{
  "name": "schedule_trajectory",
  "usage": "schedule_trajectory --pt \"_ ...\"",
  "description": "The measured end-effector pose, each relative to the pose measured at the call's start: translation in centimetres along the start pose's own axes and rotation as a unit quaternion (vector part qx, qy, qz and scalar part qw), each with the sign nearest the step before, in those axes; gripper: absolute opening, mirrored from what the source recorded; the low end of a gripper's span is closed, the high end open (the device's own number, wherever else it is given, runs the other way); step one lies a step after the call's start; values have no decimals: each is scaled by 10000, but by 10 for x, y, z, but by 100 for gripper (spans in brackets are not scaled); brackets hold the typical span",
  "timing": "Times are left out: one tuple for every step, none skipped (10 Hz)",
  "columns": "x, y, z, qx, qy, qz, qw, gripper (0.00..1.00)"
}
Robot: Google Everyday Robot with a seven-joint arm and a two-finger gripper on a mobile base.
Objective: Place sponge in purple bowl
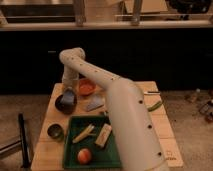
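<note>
The purple bowl (64, 104) sits on the wooden table (47, 117) at its left side, dark and round. My gripper (68, 94) hangs straight down from the white arm (120, 100), right over the bowl's far rim. A small pale blue-grey patch at the gripper's tip may be the sponge (69, 92); I cannot tell whether it is held or lies in the bowl.
A bright orange bowl (86, 86) stands just right of the gripper. A flat grey-blue piece (94, 104) lies beside the purple bowl. A green tray (71, 150) holds a beige block (103, 135), a yellowish piece (83, 133) and an orange fruit (84, 156). A metal cup (55, 132) stands front left.
</note>
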Motion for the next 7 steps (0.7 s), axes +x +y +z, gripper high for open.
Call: schedule_trajectory --pt "-3 -2 1 3 -23 -44 10000 0" --pt "-5 -4 2 3 -49 -92 9999 0" --pt "-8 -5 3 3 -68 -127 9999 0" --pt "-11 -9 5 6 -98 -189 9998 0" --pt "-14 -11 5 16 -116 -230 9997 0" --pt "-16 -15 6 42 -149 -296 9994 3" --pt "-19 -19 6 69 -177 -352 9992 13"
